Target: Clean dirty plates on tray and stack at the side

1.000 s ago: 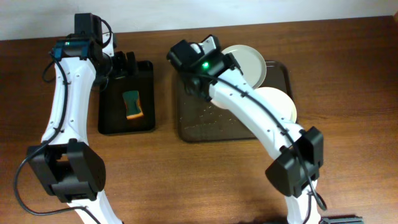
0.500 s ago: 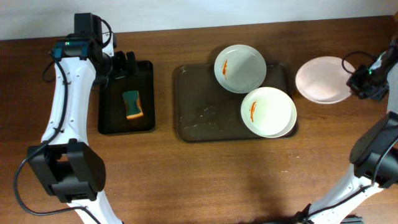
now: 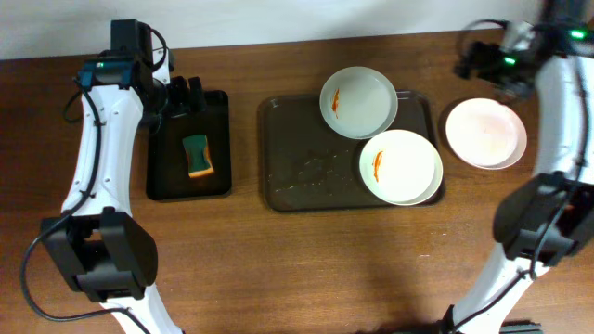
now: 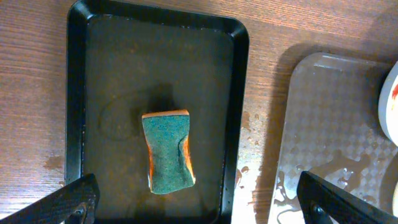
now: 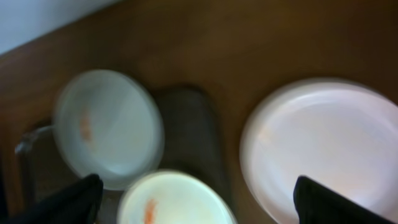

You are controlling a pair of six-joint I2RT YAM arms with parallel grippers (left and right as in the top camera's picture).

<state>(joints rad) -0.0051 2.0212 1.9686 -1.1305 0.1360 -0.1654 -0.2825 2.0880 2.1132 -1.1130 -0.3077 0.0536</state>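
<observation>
1. The right wrist view is blurred. It shows only soft shapes of two dirty plates and a clean plate, and the right gripper's fingertips (image 5: 69,200) as dark wedges in the bottom corners.
2. The left wrist view cuts off all but a sliver of the far dirty plate (image 4: 390,102) at the right edge. The left fingertips (image 4: 71,202) show only at the bottom corners.
3. I cannot tell whether the clean plate (image 3: 485,133) is a single plate or a stack.
4. The left gripper (image 3: 183,95) hangs over the far end of the black tray (image 3: 219,104), jaws spread wide and empty. The green-and-orange sponge (image 3: 196,155) lies flat in the middle of that tray.
5. The right gripper (image 3: 469,63) is near the table's far edge, apart from the clean plate. Its jaws are wide apart with nothing between them.
6. Both dirty plates sit on the wet brown tray (image 3: 302,172), each with an orange-red smear. The far one (image 3: 358,102) overhangs the far rim, the near one (image 3: 400,167) reaches over the right rim, and their rims meet.
7. The clean plate lies on the table to the right of the brown tray.
8. Half a second ago the right gripper was at the clean plate's right rim; it is now beyond the plate's far side. A second ago the right arm lay across the brown tray and partly hid the plates.
9. The left arm, sponge and dirty plates have not moved.
</observation>
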